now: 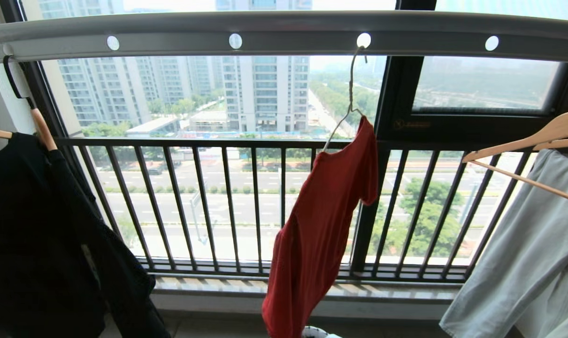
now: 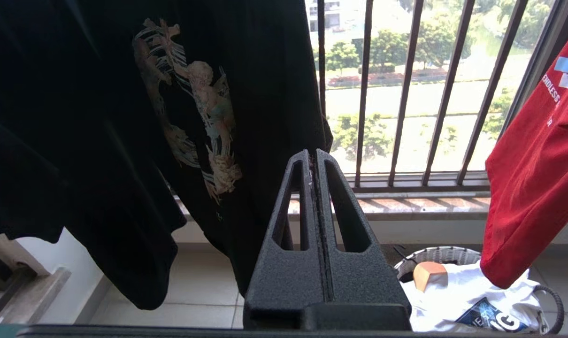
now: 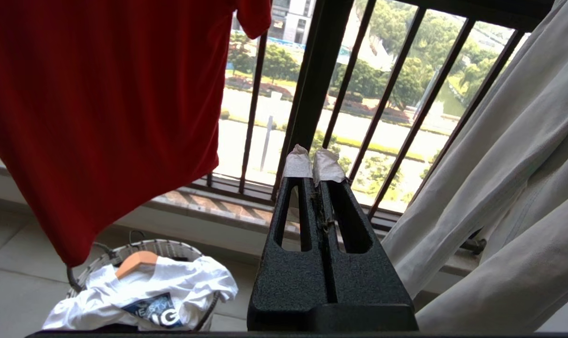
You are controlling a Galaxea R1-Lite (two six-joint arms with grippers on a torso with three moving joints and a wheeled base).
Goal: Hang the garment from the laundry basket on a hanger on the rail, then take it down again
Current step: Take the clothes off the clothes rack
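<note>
The red garment (image 1: 321, 220) hangs crookedly on the thin cream hanger (image 1: 347, 105), whose hook sits in a round hole of the grey rail (image 1: 284, 30). It also shows as a red cloth with white lettering (image 2: 537, 159) in the left wrist view and as a broad red cloth (image 3: 101, 103) in the right wrist view. The laundry basket (image 3: 169, 246) stands on the floor below it, its rim (image 2: 436, 256) holding a white printed shirt. My left gripper (image 2: 313, 152) is shut and empty, low beside the black T-shirt. My right gripper (image 3: 313, 157), with taped tips, is shut and empty, facing the railing.
A black printed T-shirt (image 1: 40, 234) hangs on a wooden hanger at the left. A pale grey-green garment (image 1: 528, 253) hangs on a wooden hanger (image 1: 533, 138) at the right. The dark railing (image 1: 246, 206) of vertical bars closes the window. A wooden hanger end (image 3: 136, 260) lies in the basket.
</note>
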